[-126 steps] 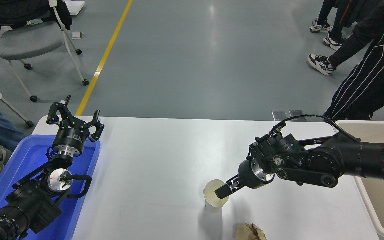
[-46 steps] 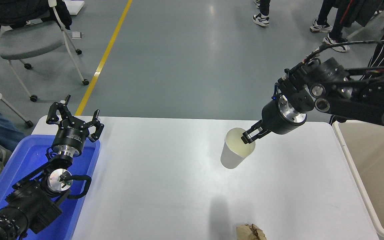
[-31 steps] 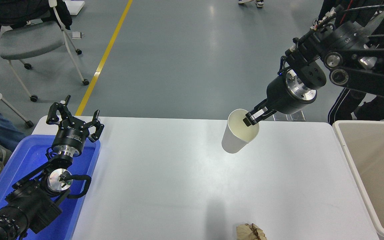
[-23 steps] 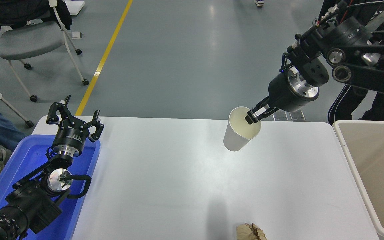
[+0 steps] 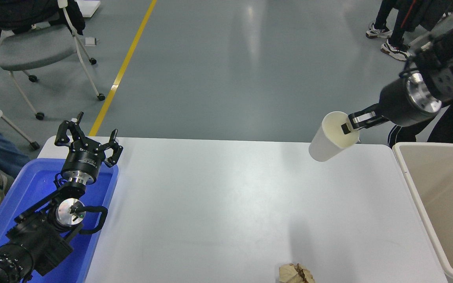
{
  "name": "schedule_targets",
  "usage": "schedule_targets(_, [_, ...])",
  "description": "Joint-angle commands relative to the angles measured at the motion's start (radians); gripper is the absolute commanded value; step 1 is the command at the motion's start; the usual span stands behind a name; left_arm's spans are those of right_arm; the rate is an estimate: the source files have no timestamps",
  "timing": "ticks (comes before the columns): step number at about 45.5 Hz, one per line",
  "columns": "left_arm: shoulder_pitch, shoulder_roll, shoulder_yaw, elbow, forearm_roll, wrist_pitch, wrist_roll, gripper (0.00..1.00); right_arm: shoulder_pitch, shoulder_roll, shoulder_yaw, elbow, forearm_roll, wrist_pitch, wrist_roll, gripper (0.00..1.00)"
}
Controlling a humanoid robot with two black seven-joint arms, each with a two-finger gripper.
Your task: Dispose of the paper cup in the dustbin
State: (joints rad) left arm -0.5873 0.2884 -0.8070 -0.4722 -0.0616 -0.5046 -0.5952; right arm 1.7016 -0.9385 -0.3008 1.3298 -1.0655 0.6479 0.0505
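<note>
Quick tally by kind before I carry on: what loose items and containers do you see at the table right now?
Paper cups: 1, the paper cup, held off the table by the right gripper
Crumpled brown paper balls: 1, at the table's near edge
Bins: 1, the dustbin, at the right end
Trays: 1, the blue tray, under the parked left gripper
Total: 4

A white table (image 5: 218,204) is taking up most of the shot. A blue plastic tray (image 5: 22,196) is sitting on its left end at about 8 o'clock, and a crumpled brown paper ball (image 5: 295,274) is lying near the table's front edge at 5 o'clock. A grey wheeled chair (image 5: 37,47) is standing at 10 o'clock next to a yellow floor line (image 5: 124,67), and somebody's sneakers (image 5: 393,50) are showing at 2 o'clock.
</note>
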Motion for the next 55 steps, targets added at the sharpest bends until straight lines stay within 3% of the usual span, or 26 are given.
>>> schedule_targets(1, [0.000,0.000,0.000,0.000,0.000,0.000,0.000,1.00,-0.072,-0.158,0.005,-0.003,-0.001,-0.109,0.008,0.00])
schedule_targets(13, [0.000,0.001,0.000,0.000,0.000,0.000,0.000,1.00,-0.191,-0.235,0.003,-0.096,0.042,-0.261,0.008,0.00])
schedule_targets(21, [0.000,0.000,0.000,0.000,0.000,0.000,0.000,1.00,-0.302,-0.243,0.003,-0.246,0.284,-0.378,0.006,0.00])
schedule_targets(33, [0.000,0.000,0.000,0.001,0.000,0.000,0.000,1.00,-0.546,-0.140,0.005,-0.552,0.512,-0.476,0.006,0.00])
schedule_targets(55, [0.000,0.000,0.000,0.000,0.000,0.000,0.000,1.00,-0.809,0.075,0.008,-0.928,0.881,-0.513,0.003,0.00])
